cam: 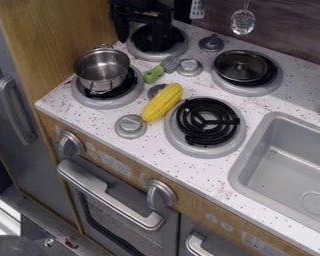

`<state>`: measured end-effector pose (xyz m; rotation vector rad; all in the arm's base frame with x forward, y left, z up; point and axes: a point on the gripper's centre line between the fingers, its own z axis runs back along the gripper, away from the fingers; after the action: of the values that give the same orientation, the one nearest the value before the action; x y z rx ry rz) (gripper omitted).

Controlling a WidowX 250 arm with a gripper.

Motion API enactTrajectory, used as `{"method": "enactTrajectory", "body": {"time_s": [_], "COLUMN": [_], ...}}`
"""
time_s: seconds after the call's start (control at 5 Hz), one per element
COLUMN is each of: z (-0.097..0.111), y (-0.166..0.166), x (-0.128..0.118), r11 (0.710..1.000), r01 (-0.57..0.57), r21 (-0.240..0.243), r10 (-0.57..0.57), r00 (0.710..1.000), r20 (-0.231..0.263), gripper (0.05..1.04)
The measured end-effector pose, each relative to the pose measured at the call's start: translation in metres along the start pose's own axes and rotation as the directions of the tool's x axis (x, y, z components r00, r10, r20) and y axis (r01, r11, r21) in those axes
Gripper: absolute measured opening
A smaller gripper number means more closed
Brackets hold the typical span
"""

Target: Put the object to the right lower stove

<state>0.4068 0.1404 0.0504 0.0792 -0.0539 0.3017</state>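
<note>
Yellow plastic corn cob (163, 102) lies on the speckled white counter (213, 175) beside the black-coiled lower-right burner (225, 121); black hand (143, 40) open. Released off-centre, we judge, the cob could roll away.

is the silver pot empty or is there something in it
Empty, as far as this view shows: the pot has no lid, and bare metal shows on its inner walls and bottom.
</note>
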Motion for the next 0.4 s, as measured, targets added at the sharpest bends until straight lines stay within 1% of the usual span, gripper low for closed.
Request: {"method": "enactTrajectory", "body": {"time_s": [0.2,0.4], "z": [-0.02,-0.031], "y": [-0.002,-0.006], "x": [-0.008,-0.024], "r11": [1.0,0.999], "r01": [0.004,-0.04], "r21": [-0.001,0.007], "r10": [-0.004,0.04], "r00": [0.999,0.995], "r20": [-0.053,-0.094], "gripper": [0.999,0.999]}}
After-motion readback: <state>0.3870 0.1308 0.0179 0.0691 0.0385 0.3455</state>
